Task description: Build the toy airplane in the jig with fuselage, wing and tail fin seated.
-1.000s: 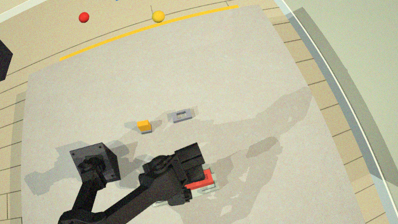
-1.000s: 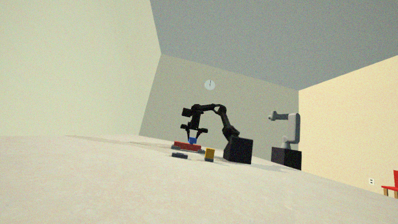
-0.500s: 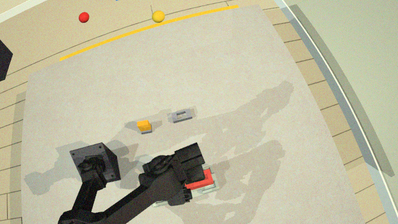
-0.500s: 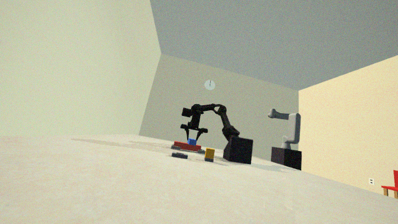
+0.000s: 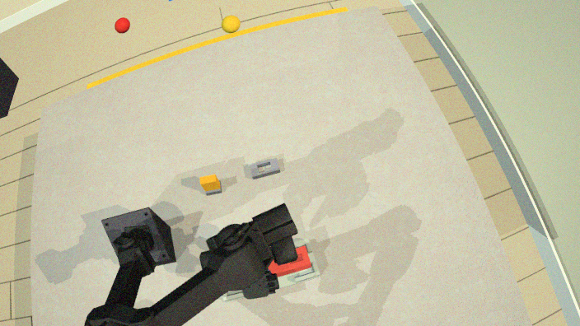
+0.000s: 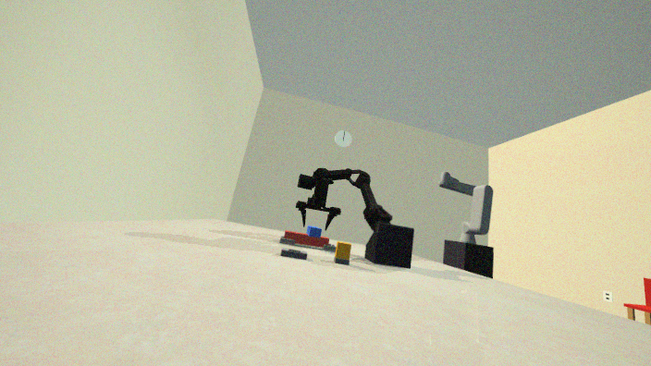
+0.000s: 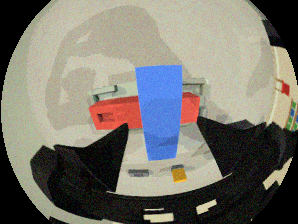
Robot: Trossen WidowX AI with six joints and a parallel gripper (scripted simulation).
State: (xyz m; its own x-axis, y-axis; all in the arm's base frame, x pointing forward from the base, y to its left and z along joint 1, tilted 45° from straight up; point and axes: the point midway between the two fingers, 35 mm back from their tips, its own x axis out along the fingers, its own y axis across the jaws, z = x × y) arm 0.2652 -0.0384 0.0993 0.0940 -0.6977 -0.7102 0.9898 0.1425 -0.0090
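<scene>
The red fuselage (image 5: 292, 263) (image 6: 300, 238) (image 7: 127, 114) lies in the pale jig (image 5: 305, 275) (image 6: 288, 241) (image 7: 131, 90), its tail socket open at nine o'clock in the wrist view. Across it sits the blue wing (image 6: 314, 231) (image 7: 160, 110); above, the gripper (image 6: 315, 227) (image 7: 164, 123) has its jaws wide apart, gripping nothing. The orange tail fin (image 5: 210, 183) (image 6: 342, 252) (image 7: 179, 175) stands in a grey holder (image 5: 213, 192) (image 6: 342, 262) (image 7: 177, 167), towards five o'clock.

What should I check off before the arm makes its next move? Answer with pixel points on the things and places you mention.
1. Jaws (image 6: 314, 227) open and holding nothing: ok.
2. Red fuselage (image 5: 302, 257) (image 6: 296, 237) (image 7: 187, 112) lying in the cradle (image 5: 315, 272) (image 6: 287, 240) (image 7: 200, 81): ok.
3. Blue wing (image 6: 314, 231) (image 7: 160, 110) on top of the fuselage: ok.
4. Wing's tab fully in its socket: cannot tell, hidden.
5. Orange tail fin (image 5: 210, 182) (image 6: 342, 251) (image 7: 179, 175) fitted on the fuselage: not ok, standing apart beside the grey block (image 5: 274, 169) (image 6: 294, 254) (image 7: 138, 173).
</scene>
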